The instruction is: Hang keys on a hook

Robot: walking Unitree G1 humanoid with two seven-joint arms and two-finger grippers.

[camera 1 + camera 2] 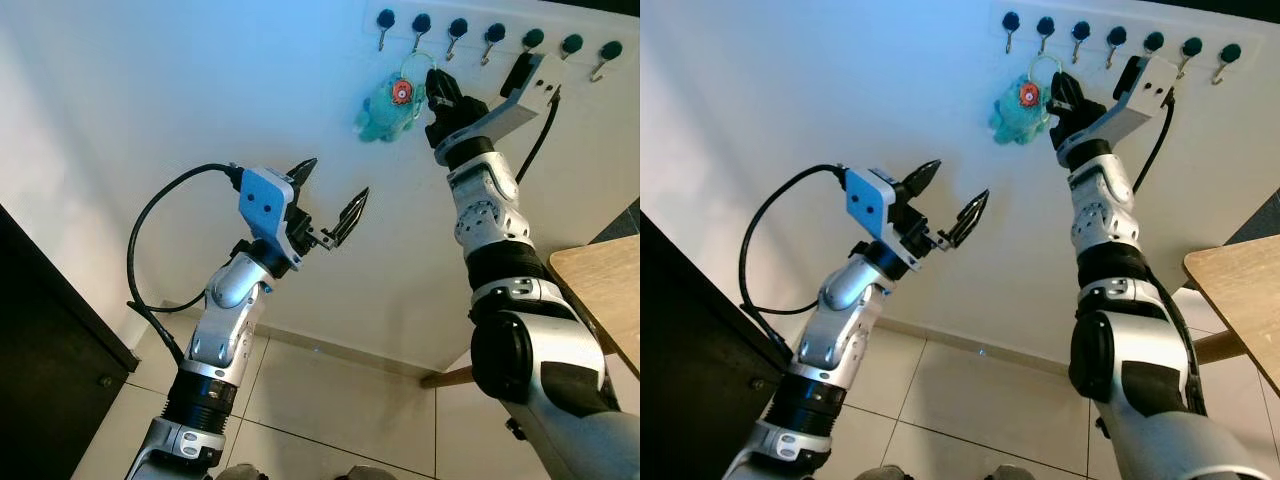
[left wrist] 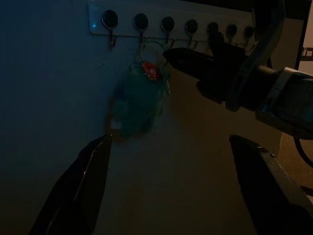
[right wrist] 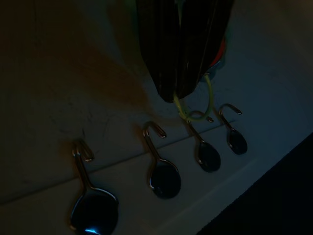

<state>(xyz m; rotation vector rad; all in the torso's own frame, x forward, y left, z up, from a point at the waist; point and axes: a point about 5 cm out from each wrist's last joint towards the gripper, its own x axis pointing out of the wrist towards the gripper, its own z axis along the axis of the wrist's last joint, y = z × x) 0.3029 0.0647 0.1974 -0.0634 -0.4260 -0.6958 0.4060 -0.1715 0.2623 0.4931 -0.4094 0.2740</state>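
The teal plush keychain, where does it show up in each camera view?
Left eye: plush keychain upper middle, left of the right gripper.
Right eye: upper middle, under the hook rack.
Left wrist: centre-left, below the hooks.
Right wrist: its green loop and part of its red patch, beside a hook.
Shared landmark: the hook rack.

Colours at the hook rail

I see a teal plush keychain (image 1: 388, 108) with an orange-red patch on a pale green ring (image 3: 195, 105), dark round-capped hooks (image 1: 421, 22) with silver metal on a white rail, a white wall (image 1: 150, 90), my black-fingered right gripper (image 1: 437, 85), beige floor tiles (image 1: 330, 400), and a light wood table (image 1: 605, 285).
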